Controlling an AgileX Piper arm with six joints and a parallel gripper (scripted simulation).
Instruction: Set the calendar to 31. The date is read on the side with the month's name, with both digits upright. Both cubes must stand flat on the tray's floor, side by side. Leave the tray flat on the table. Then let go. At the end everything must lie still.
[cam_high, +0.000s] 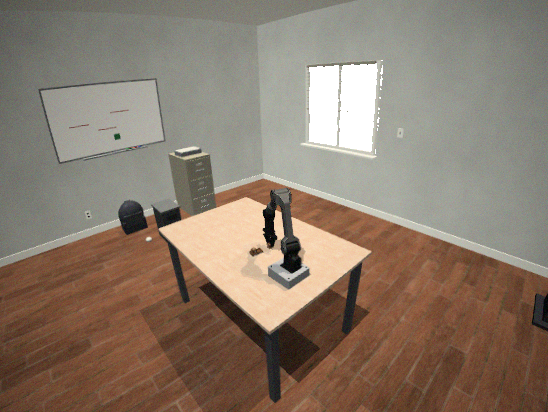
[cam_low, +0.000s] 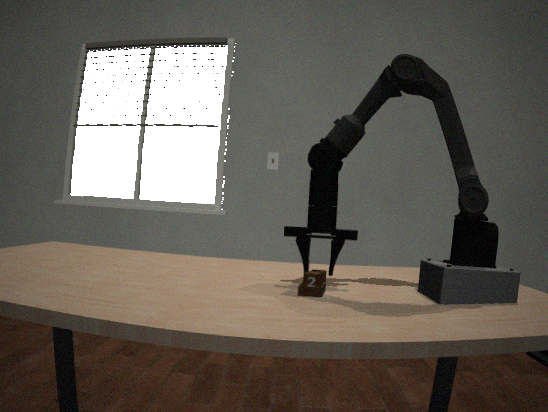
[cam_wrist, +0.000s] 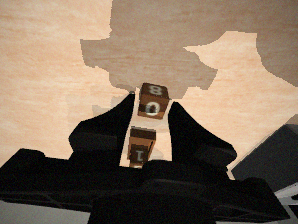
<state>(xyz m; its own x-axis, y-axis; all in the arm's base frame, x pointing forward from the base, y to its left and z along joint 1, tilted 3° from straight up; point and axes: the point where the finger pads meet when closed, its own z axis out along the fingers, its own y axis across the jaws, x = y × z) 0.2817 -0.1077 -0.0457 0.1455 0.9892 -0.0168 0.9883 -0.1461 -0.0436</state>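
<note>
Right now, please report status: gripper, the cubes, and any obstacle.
Gripper open, empty, poised just above near cube. Far cube shows 0 and 8. Side cube face reads 2. Nothing blocking.

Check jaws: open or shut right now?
Open. The gripper hangs just above the cube; both fingers stand apart in the wrist view, nothing clamped between.

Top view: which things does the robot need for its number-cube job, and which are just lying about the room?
For the job: the open gripper, the far cube showing 0 and 8, the near cube showing 1.

Just lying about: filing cabinet, whiteboard, dark bin, window.
</note>
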